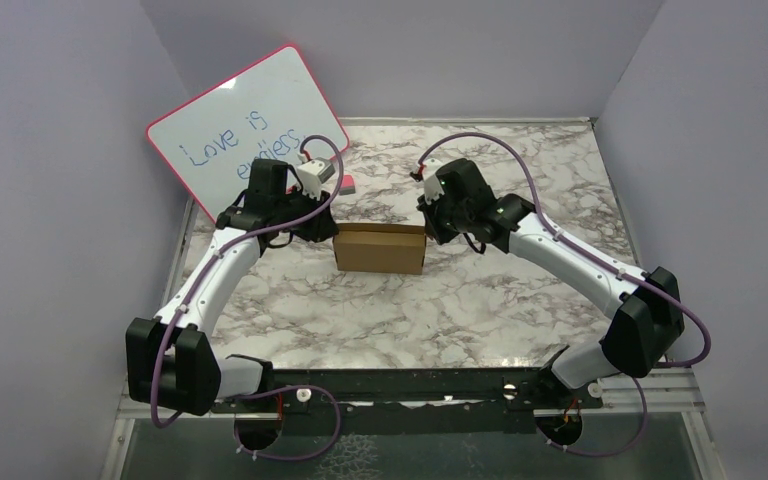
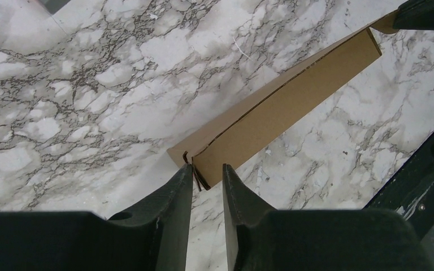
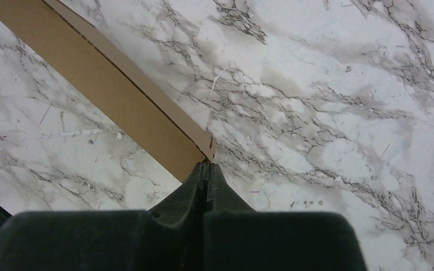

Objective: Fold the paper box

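Note:
The paper box is a shallow brown cardboard box, closed, standing on its long edge at mid-table. My left gripper is at its left end. In the left wrist view the jaws stand a little apart, with the box's end corner and a loose flap edge at the tips. My right gripper is at the right end. In the right wrist view it is shut, its tips touching the end tab of the box. I cannot tell whether the tab is pinched.
A pink-rimmed whiteboard with blue writing leans against the back-left wall. A small pink-and-white object lies beside it behind the left wrist. Purple walls close in the marble table on three sides.

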`<state>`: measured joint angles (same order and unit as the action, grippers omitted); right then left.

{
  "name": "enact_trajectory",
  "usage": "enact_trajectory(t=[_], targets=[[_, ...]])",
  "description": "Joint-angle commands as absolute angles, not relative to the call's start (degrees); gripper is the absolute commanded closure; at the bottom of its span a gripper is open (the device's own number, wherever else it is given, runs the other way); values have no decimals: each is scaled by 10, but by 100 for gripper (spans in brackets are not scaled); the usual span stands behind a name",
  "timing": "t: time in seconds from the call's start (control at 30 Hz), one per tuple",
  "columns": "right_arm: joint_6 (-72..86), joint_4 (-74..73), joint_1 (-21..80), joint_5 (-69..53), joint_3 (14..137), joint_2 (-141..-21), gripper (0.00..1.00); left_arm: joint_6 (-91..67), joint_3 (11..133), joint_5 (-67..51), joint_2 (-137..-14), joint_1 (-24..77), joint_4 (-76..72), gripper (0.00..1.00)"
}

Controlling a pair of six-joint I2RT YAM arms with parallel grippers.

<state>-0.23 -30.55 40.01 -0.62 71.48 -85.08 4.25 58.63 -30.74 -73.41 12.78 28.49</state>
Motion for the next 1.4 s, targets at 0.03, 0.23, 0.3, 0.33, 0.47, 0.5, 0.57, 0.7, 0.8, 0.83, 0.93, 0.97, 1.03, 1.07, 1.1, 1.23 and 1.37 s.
enact_trajectory(t=[0.03,0.23,0.3,0.33,0.47,0.5,0.57,0.7,0.8,0.83,0.93,0.97,1.03,1.07,1.1,1.23,1.37], targets=[[15,-297,398,-28,720,-855,99,41,603,-320,-728,142,289,74],[27,-302,398,-38,724,-854,99,13,601,-280,-719,156,292,80],[38,-308,398,-36,728,-855,99,6,603,-274,-717,162,290,81],[43,-310,398,-36,729,-855,99,3,604,-272,-717,166,290,82],[64,-319,398,-35,737,-855,99,-15,605,-256,-716,183,290,84],[71,-320,398,-35,737,-855,99,-17,604,-250,-716,186,290,84],[85,-321,398,-38,736,-856,99,-20,603,-241,-717,193,290,85],[121,-319,399,-33,731,-860,99,-26,602,-225,-719,202,289,86],[153,-328,401,-12,734,-864,99,-28,601,-221,-718,208,285,87],[162,-330,403,-4,735,-865,99,-29,602,-220,-718,209,285,87],[186,-335,406,15,742,-868,99,-31,604,-218,-718,213,282,88],[196,-339,406,19,745,-869,99,-30,605,-217,-719,214,281,88],[211,-345,407,22,753,-873,99,-31,608,-216,-720,215,280,89],[218,-350,407,24,758,-876,99,-31,609,-216,-719,216,282,89],[223,-356,408,28,762,-879,99,-30,610,-215,-718,216,281,89],[241,-358,413,69,760,-878,99,-31,610,-214,-717,217,281,90],[244,-341,419,92,741,-872,99,-33,607,-217,-714,218,280,90]])
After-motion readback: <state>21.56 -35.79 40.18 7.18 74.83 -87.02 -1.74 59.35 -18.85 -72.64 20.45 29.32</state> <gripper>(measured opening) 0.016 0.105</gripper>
